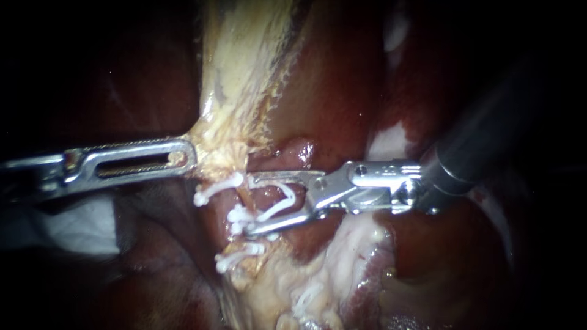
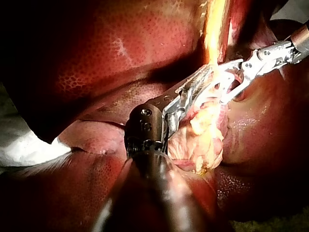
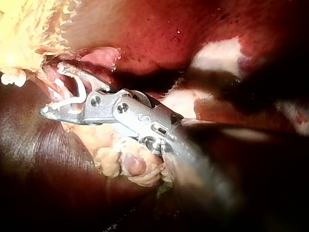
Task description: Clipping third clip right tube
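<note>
The 3rd clip [image 1: 288, 198] sits loaded and spread wide in the right instrument [image 1: 251, 206], a white plastic arc bridging its 2 slim metal jaws, which touch it from both sides and hold it unclosed. It is poised around a pinkish, glistening strand that I take to be the right tube [image 1: 264, 197], just beside the set clips [image 1: 217, 188] that stand out as small white knobbed bars on the neighbouring tissue. The left instrument [image 1: 186, 157], with a slotted, polished jaw, is clenched on a band of pale yellow tissue [image 1: 238, 73], fibrous and ragged at its edges, and holds it against the smooth, wet, dark red liver [image 1: 342, 79]. To do this step well, I judge the tube should lie fully inside the arc, with both clip tips seen past its far edge, before squeezing; the right wrist view shows the clip [image 3: 81, 91] near soft lumpy fat, which should stay out of the bite. Keeping a clear gap from the nearest set clip and steady tension from the left would help the latch close squarely across the tube.
</note>
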`<state>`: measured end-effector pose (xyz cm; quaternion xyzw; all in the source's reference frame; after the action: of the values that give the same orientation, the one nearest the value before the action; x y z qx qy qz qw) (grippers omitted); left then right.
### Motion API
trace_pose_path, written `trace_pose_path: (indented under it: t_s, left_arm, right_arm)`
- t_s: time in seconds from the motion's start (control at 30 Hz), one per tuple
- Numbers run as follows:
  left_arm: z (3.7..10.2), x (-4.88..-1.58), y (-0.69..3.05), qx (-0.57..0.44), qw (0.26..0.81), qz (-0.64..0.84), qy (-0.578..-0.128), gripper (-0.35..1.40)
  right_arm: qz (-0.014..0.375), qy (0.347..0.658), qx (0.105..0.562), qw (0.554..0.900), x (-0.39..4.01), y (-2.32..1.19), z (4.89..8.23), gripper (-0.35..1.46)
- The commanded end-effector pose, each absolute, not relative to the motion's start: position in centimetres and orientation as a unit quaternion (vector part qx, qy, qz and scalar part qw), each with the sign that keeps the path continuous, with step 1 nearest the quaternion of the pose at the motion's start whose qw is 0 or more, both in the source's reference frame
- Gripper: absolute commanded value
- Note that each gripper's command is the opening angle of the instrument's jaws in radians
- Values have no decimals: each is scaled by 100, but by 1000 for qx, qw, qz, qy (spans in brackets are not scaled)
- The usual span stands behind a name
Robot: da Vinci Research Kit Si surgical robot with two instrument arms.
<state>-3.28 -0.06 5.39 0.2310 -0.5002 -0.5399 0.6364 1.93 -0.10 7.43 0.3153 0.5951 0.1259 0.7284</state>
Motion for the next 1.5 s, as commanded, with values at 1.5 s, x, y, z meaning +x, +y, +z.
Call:
trace_pose_path:
  t_s: [1.5]
  left_arm:
    - [563,-313,10,219,635,-547,-499,-35]
  right_arm:
    - [162,640,417,625,221,16,693,49]
